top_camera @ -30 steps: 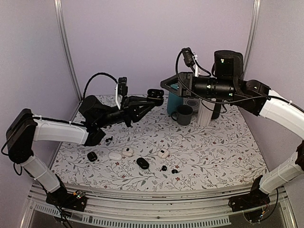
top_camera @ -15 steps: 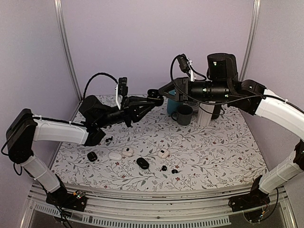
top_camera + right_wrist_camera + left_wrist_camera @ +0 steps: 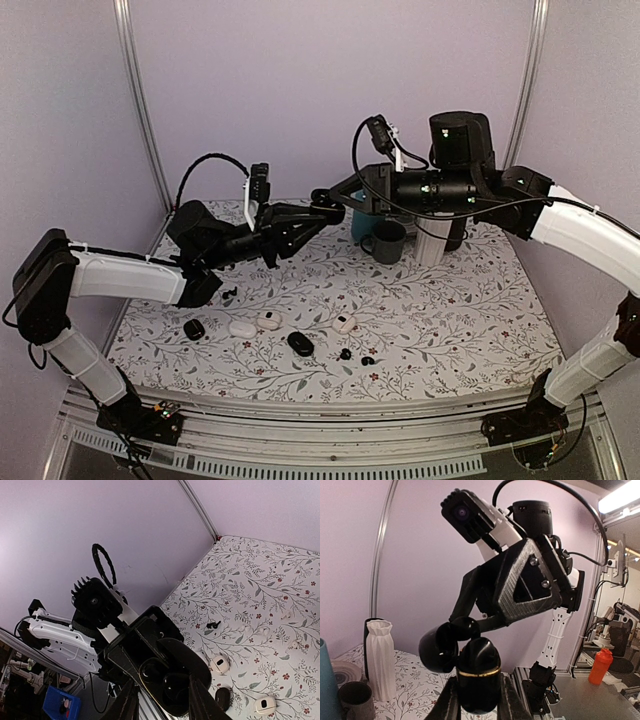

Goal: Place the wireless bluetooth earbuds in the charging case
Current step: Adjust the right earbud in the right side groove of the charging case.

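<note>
Left gripper pinches the base of the black charging case, held aloft with its lid swung open, at 10 o'clock from the grey mug. Right gripper faces it, fingers spread either side of the open case; contact cannot be told. Two wireless bluetooth earbuds lie loose on the table at 6 o'clock, near its front edge and well apart from the case. Judged progress: case lifted and opened; both buds remain to be picked up and seated.
</note>
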Robot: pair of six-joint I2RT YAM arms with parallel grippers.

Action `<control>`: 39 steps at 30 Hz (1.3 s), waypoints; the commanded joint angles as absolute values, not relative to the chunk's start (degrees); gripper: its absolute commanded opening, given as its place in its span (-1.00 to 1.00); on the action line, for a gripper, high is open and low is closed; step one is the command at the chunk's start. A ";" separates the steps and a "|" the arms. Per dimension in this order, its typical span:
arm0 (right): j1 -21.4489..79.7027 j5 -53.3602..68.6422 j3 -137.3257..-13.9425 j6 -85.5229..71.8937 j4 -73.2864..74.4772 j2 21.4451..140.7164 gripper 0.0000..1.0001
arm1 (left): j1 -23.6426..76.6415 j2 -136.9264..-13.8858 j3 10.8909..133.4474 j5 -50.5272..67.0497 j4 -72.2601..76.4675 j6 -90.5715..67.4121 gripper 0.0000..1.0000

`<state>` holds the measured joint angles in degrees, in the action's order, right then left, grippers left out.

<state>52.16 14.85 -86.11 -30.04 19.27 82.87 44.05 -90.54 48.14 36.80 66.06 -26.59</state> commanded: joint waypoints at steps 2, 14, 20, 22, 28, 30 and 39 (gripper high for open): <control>52.09 16.39 -87.89 -28.72 19.69 84.13 -0.32 | 44.60 -89.03 49.04 37.49 66.62 -26.19 -1.00; 52.10 13.62 -87.33 -27.53 21.18 82.78 -0.32 | 44.60 -88.19 48.74 37.05 66.62 -26.05 -1.00; 52.04 11.26 -86.25 -27.00 21.78 80.70 -0.32 | 44.54 -87.96 48.68 37.05 66.63 -26.02 -1.00; 52.08 11.75 -85.93 -26.73 21.29 80.39 -0.32 | 44.54 -88.06 48.78 37.25 66.70 -26.10 -1.00; 52.11 11.14 -86.23 -26.31 20.75 79.66 -0.32 | 44.53 -88.42 48.91 37.77 66.72 -26.45 -1.00; 52.06 10.67 -86.86 -25.83 20.89 79.84 -0.32 | 44.56 -88.38 48.87 37.92 66.72 -26.44 -1.00; 52.01 8.39 -90.44 -23.16 23.82 82.53 -0.31 | 44.51 -88.20 49.11 39.03 66.22 -26.63 -1.00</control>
